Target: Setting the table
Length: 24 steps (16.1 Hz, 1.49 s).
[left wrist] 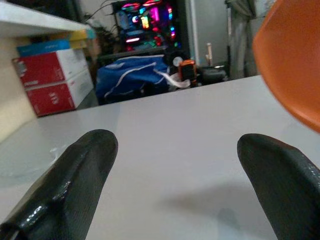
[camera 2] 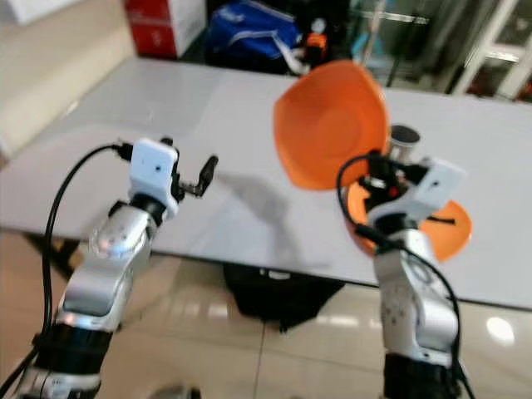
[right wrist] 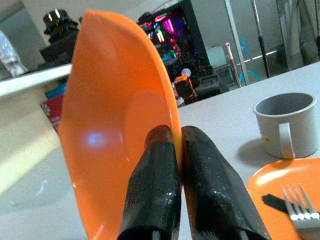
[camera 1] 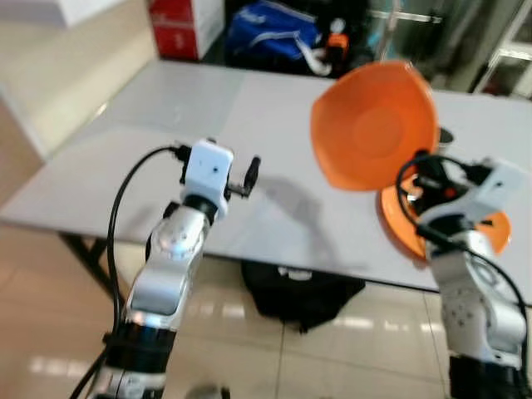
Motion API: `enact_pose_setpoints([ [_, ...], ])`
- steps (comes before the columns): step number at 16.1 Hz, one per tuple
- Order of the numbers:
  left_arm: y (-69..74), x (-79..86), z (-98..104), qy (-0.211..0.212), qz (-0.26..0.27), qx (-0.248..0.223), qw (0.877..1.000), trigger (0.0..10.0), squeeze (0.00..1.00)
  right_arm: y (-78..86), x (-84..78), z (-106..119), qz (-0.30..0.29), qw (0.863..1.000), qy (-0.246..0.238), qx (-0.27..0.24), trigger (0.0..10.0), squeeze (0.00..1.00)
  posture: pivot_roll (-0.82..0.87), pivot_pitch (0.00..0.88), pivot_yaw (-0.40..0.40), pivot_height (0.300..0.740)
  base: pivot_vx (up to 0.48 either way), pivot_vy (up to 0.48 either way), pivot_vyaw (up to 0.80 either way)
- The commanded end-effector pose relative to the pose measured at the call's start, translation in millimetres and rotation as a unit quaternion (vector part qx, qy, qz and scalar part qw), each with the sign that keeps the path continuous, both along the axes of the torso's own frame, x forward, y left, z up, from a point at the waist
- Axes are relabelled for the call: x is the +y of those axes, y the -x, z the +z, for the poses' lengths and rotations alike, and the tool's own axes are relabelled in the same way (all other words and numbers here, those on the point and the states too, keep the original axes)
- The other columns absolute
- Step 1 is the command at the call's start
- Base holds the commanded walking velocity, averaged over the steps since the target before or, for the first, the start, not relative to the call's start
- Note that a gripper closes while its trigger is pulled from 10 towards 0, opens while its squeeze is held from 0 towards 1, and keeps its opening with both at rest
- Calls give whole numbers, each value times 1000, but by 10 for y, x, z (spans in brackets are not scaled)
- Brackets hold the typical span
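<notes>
A black bag [camera 1: 303, 295] lies on the glossy tiled floor under the white table's [camera 1: 166, 150] near edge; above that edge the left gripper [left wrist: 175, 185] hovers, fingers wide apart, holding nothing; the right gripper [right wrist: 179, 150] is clamped on the rim of a smooth orange bowl [camera 1: 374, 125], lifted and tilted on edge over an orange plate [right wrist: 285, 185] bearing a fork [right wrist: 299, 202]; a grey mug [right wrist: 280, 123] stands just beyond; farther back, a blue bag [camera 1: 270, 33] and red boxes [camera 1: 184, 27].
</notes>
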<state>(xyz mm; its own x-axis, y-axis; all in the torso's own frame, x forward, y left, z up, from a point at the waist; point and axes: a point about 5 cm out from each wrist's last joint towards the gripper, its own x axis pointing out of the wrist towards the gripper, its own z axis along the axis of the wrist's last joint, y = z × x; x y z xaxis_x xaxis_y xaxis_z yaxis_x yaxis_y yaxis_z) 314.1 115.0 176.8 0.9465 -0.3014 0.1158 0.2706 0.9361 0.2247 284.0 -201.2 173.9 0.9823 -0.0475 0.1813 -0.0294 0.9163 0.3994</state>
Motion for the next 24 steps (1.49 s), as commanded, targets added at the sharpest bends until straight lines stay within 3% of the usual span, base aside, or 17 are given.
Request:
enact_pose_setpoints([
  [1, 6, 42, -14, -8, 7, 3, 1000, 10000, 0, -18, 35, 54, 4, 1000, -1, -9, 10000, 0, 20, 47, -21, 740, 0, -480, 800],
  [10, -15, 70, 9, -10, 12, 1, 1000, 10000, 0, -34, 76, 112, 24, 999, 11, -18, 10000, 0, 18, 49, -22, 740, 0, -480, 89],
  [19, -21, 65, 18, -12, 9, 2, 1000, 10000, 0, -49, 1, 46, -4, 1000, -10, 2, 10000, 0, 17, 49, -22, 740, 0, -480, 0],
  [22, -39, 3, -12, -20, 3, 28, 999, 10000, 0, -61, 20, 1, -3, 1000, -9, 19, 10000, 0, 19, 50, -23, 740, 0, 0, 0],
  [24, -51, 47, 9, -11, 9, 20, 1000, 10000, 0, -69, 32, -6, -4, 1000, -9, 21, 10000, 0, 18, 50, -21, 740, 157, 0, 0],
])
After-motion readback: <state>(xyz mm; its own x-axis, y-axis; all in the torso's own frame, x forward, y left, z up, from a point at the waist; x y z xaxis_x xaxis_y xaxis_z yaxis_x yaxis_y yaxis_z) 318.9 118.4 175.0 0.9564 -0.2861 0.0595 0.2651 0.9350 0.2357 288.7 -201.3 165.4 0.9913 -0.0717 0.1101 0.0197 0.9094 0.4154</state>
